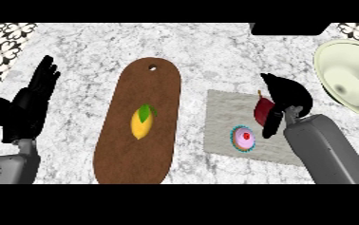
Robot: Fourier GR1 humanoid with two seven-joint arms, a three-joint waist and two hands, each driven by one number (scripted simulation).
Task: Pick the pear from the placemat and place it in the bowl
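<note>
my right hand (pixel 286 98) open at dark red pear (pixel 264 110), over right part of grey placemat (pixel 223 124) | bowl (pixel 338 74) at right edge, apart from pear | cupcake (pixel 244 138) on placemat | lemon (pixel 142 121) on brown cutting board (pixel 133 162) | my left hand (pixel 32 100) resting at left edge, fingers straight, up

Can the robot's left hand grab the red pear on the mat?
Probably not easily. The left hand rests open at the far left, with the cutting board and lemon between. The right hand is already at the pear.
</note>
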